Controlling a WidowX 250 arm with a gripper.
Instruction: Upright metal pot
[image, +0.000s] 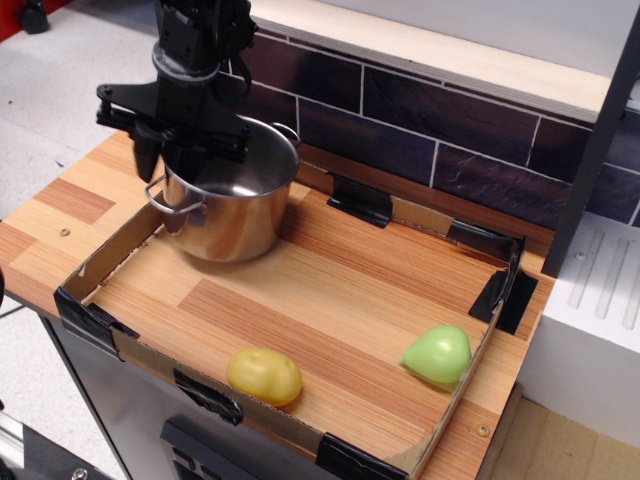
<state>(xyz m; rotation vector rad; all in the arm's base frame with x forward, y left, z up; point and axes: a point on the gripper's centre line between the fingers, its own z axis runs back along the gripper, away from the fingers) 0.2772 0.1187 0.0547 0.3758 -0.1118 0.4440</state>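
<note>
Observation.image view, 1 frame, taken from above and in front of the counter.

Count: 1 gripper, 1 metal pot, 1 yellow toy food, 1 green toy food, 1 cardboard tray.

Far left, upper part of the frame: black gripper (178, 150) pointing down over the near-left rim of the metal pot (225, 205). 1 finger looks to be inside the rim and the other outside it by the left loop handle; contact with the wall is not clear enough to call, so I cannot tell whether it is clamped on the rim or released.

Directly below and just right of the gripper: the pot stands upright, mouth up, base on the wooden floor of the tray, in the tray's back-left corner. 2 loop handles visible, 1 at the near left under the gripper, 1 at the back right. Interior shows bare shiny metal; nothing seen in it.

Cardboard tray (98, 255): low walls, black tape at corners and seams, resting on the wooden counter (70, 205). Contents: 3 things, the pot and 2 toy foods.

Below and right of the gripper, well apart from it: yellow toy food (264, 376), against the tray's front wall.

Farther right again: green toy food (438, 355), near the tray's right wall, apart from the yellow one.

Behind the gripper and to its right: dark tiled wall (420, 130).
</note>
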